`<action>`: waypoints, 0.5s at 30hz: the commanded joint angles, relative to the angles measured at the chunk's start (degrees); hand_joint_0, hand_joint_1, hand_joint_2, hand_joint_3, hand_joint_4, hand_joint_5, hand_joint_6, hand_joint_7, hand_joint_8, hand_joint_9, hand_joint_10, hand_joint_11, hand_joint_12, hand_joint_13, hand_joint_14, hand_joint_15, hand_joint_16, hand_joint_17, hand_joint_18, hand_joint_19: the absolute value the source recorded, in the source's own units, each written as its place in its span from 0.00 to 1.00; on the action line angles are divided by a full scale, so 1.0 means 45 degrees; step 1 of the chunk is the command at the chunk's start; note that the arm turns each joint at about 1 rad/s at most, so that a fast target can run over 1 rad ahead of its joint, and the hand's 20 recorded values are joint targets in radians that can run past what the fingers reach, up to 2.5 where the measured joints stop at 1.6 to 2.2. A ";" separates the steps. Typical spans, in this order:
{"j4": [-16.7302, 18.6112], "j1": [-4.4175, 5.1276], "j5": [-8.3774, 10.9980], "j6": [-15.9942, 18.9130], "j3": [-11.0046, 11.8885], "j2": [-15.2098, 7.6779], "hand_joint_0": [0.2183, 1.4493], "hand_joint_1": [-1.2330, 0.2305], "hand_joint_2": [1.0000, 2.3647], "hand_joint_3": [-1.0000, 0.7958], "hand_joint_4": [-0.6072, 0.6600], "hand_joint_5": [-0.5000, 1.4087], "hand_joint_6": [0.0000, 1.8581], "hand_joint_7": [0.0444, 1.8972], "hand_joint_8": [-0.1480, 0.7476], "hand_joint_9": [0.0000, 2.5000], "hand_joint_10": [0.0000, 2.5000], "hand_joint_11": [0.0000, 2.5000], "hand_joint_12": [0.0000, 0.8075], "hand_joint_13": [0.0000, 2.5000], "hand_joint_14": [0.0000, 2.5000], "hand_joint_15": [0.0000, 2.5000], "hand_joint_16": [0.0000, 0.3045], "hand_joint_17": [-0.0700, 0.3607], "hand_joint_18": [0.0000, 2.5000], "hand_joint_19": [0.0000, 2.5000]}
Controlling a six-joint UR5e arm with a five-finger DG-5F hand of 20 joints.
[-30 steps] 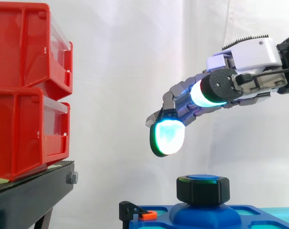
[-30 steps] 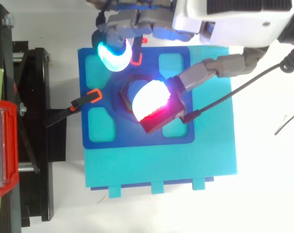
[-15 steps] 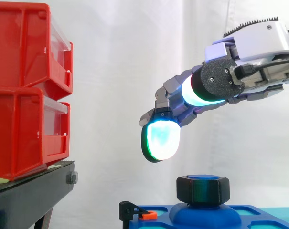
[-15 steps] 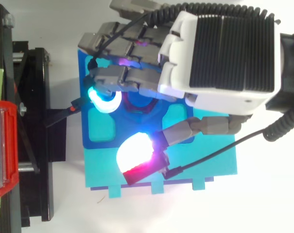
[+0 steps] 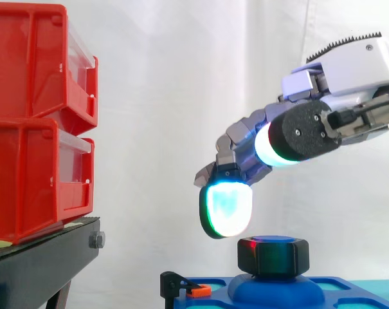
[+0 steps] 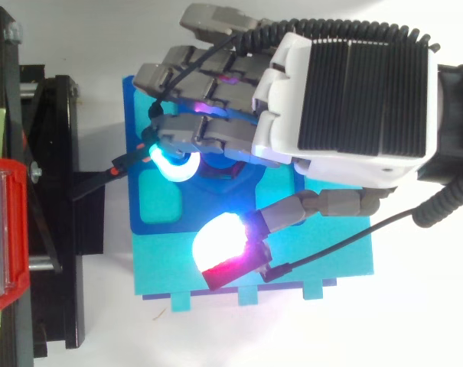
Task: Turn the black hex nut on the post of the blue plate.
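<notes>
The robot hand [image 5: 348, 71] reaches in from the right above the blue plate [image 5: 348, 286], its fingers [image 5: 245, 138] loosely bent and spread, closed on nothing; one glowing cyan-green fingertip pad [image 5: 226, 209] hangs just above and to the left of the black hex nut [image 5: 273, 256], so near that contact cannot be ruled in or out from the side. The nut sits upright on the plate's raised blue post [image 5: 274, 290], level and free of any grip; a small orange clip [image 5: 200, 290] lies at the plate's left edge, beside a black clamp piece [image 5: 171, 282].

From above, the hand's white and black back [image 6: 346, 92] is over the right edge of the plate and beyond, the fingers pointing left across it; the thumb [image 6: 315, 210] stretches towards the near edge, its pad [image 6: 220, 243] glowing white and red over the turquoise base [image 6: 330, 260] on which the plate rests. To the left, two stacked red bins [image 5: 33, 116] stand on a black stand [image 5: 40, 267], well apart from the plate; a white curtain [image 5: 168, 77] hangs behind; the base lies on a white surface [image 6: 415, 321].
</notes>
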 commanded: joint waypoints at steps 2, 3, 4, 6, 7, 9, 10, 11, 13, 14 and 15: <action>0.0082 -0.0074 -0.0014 -0.0054 -0.0106 -0.0004 0.21 0.67 0.00 0.28 0.61 0.15 0.27 0.53 0.43 0.09 0.00 0.00 0.47 0.10 0.00 0.04 0.20 0.48 0.03 0.07; 0.0082 -0.0074 -0.0014 -0.0054 -0.0106 -0.0004 0.21 0.67 0.00 0.28 0.61 0.15 0.27 0.53 0.43 0.09 0.00 0.00 0.47 0.10 0.00 0.04 0.20 0.48 0.03 0.07; 0.0102 -0.0094 -0.0033 -0.0112 -0.0106 -0.0004 0.21 0.67 0.00 0.28 0.61 0.15 0.27 0.53 0.43 0.09 0.00 0.00 0.47 0.10 0.00 0.04 0.20 0.48 0.03 0.07; 0.0141 -0.0152 -0.0151 -0.0347 -0.0106 0.0016 0.21 0.67 0.00 0.28 0.61 0.15 0.27 0.53 0.43 0.09 0.00 0.00 0.47 0.10 0.00 0.04 0.20 0.48 0.03 0.07; 0.0160 -0.0152 -0.0190 -0.0425 -0.0106 -0.0004 0.21 0.67 0.00 0.28 0.61 0.15 0.27 0.53 0.43 0.09 0.00 0.00 0.47 0.10 0.00 0.04 0.20 0.48 0.03 0.07; 0.0160 -0.0191 -0.0287 -0.0562 -0.0106 -0.0004 0.21 0.67 0.00 0.28 0.61 0.15 0.27 0.53 0.43 0.09 0.00 0.00 0.47 0.10 0.00 0.04 0.20 0.48 0.03 0.07; 0.0160 -0.0230 -0.0307 -0.0581 -0.0106 -0.0004 0.21 0.67 0.00 0.28 0.61 0.15 0.27 0.53 0.43 0.09 0.00 0.00 0.47 0.10 0.00 0.04 0.20 0.48 0.03 0.07; 0.0160 -0.0230 -0.0326 -0.0581 -0.0106 0.0016 0.21 0.67 0.00 0.28 0.61 0.15 0.27 0.53 0.43 0.09 0.00 0.00 0.47 0.10 0.00 0.04 0.20 0.48 0.03 0.07; 0.0160 -0.0270 -0.0326 -0.0601 -0.0106 0.0016 0.21 0.67 0.00 0.28 0.61 0.15 0.27 0.53 0.43 0.09 0.00 0.00 0.47 0.10 0.00 0.04 0.20 0.48 0.03 0.07; 0.0160 -0.0289 -0.0326 -0.0601 -0.0106 -0.0004 0.21 0.67 0.00 0.28 0.61 0.15 0.27 0.53 0.43 0.09 0.00 0.00 0.47 0.10 0.00 0.04 0.20 0.48 0.03 0.07; 0.0199 -0.0309 -0.0326 -0.0601 -0.0106 -0.0004 0.21 0.67 0.00 0.28 0.61 0.15 0.27 0.53 0.43 0.09 0.00 0.00 0.47 0.10 0.00 0.04 0.20 0.48 0.03 0.07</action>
